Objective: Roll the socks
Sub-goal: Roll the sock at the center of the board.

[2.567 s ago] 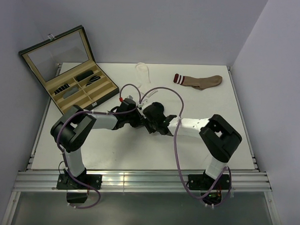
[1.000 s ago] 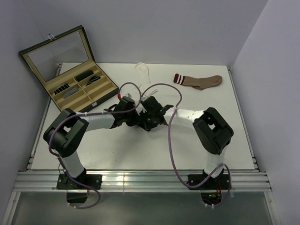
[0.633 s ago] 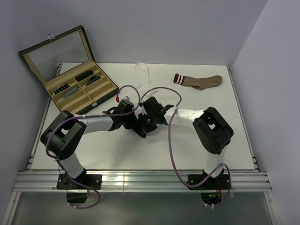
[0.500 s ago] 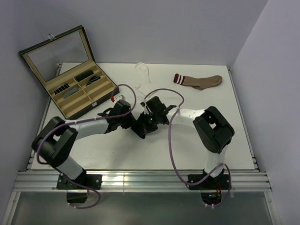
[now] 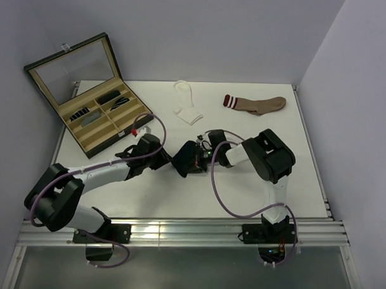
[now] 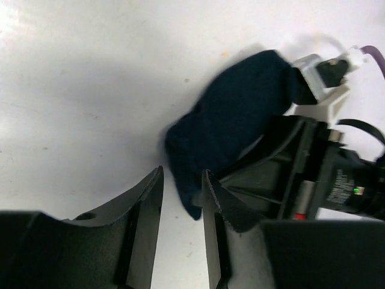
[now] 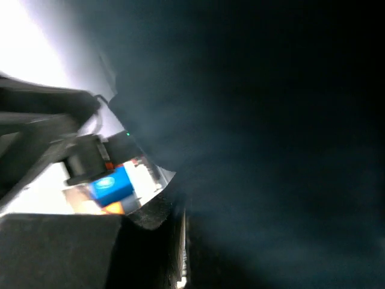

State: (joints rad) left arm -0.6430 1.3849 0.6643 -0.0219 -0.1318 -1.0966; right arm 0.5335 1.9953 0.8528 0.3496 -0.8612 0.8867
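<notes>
A navy sock [image 5: 182, 163] lies bunched at mid-table, and in the left wrist view the same navy sock [image 6: 234, 114] is a thick dark wad. My right gripper [image 5: 192, 160] is shut on its right end; the fabric fills the right wrist view around the right gripper [image 7: 183, 232]. My left gripper [image 5: 166, 157] sits just left of the sock. In its own view the left gripper [image 6: 181, 177] has its jaws apart, with only the sock's tip between the fingertips. A white sock [image 5: 187, 110] lies flat at the back. A tan sock [image 5: 256, 104] with red and white cuff stripes lies at the back right.
An open dark case [image 5: 93, 93] with beige compartments and a glass lid stands at the table's back left corner. The white table [image 5: 249, 179] ends in a metal rail along the near edge. Cables loop over both arms.
My left gripper has opened, let go of the navy sock and drawn back to the left. The right gripper has carried the sock slightly nearer. The white sock has not moved.
</notes>
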